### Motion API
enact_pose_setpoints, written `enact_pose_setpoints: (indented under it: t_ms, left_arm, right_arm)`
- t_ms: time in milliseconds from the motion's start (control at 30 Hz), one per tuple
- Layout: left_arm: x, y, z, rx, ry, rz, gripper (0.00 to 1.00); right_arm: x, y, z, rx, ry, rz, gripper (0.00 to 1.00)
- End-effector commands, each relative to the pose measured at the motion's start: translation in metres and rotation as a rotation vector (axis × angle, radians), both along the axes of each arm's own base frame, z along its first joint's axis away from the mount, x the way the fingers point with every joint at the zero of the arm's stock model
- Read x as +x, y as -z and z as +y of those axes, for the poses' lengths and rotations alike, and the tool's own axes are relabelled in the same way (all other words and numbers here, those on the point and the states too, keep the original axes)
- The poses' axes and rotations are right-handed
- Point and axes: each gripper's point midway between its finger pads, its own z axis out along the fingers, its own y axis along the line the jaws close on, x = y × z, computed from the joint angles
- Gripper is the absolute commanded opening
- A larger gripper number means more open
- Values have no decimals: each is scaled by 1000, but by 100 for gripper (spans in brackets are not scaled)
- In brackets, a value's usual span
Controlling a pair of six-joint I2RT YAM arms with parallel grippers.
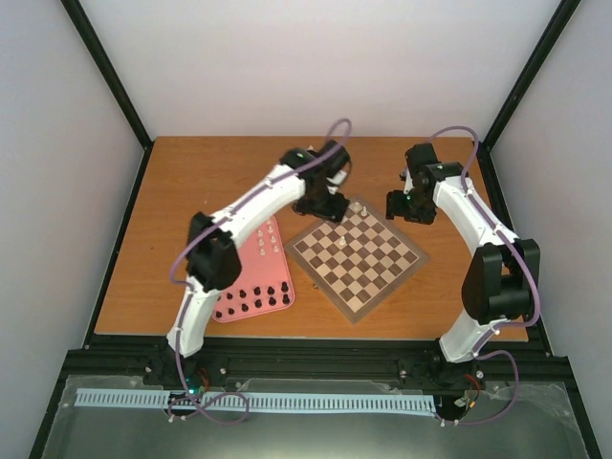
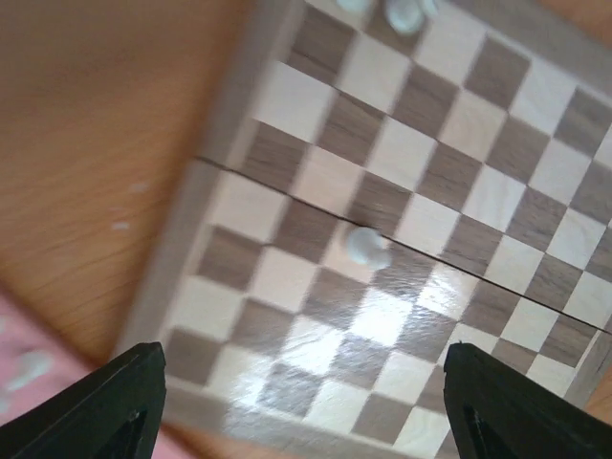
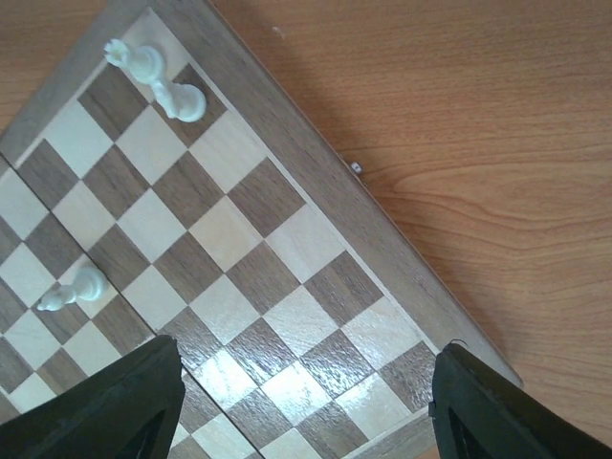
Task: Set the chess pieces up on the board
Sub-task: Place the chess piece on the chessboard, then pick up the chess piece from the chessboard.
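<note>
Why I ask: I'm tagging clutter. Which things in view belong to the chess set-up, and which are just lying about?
Job in hand: board; placed white pieces; spare white pieces and black pieces, waiting on the pink tray.
Lying about: pale blue toothed strip near the arm bases.

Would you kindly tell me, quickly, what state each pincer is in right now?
Left pincer: open, holding nothing.
Right pincer: open, holding nothing.

light: bright, even, soft shadows
glare: white sheen on the square wooden checkered board (image 2: 382, 316)
blur: left wrist view smeared, right wrist view sharp
</note>
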Motion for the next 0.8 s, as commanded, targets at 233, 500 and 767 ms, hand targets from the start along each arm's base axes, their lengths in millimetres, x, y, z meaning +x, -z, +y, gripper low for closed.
enact_pose_setpoints:
  t_ms: [233,500,767]
  left_arm:
    - [52,-63,214,59,-431,-104,82]
    - [35,-52,317,41,-676,-65,78]
    - [24,-33,333,34,-707,-26,78]
  right_arm:
    - [-4,-2,89,34,-201,-13,71]
    - [-18,38,153,21,-313,105,69]
    - [-19,62,151,-48,-306,170,60]
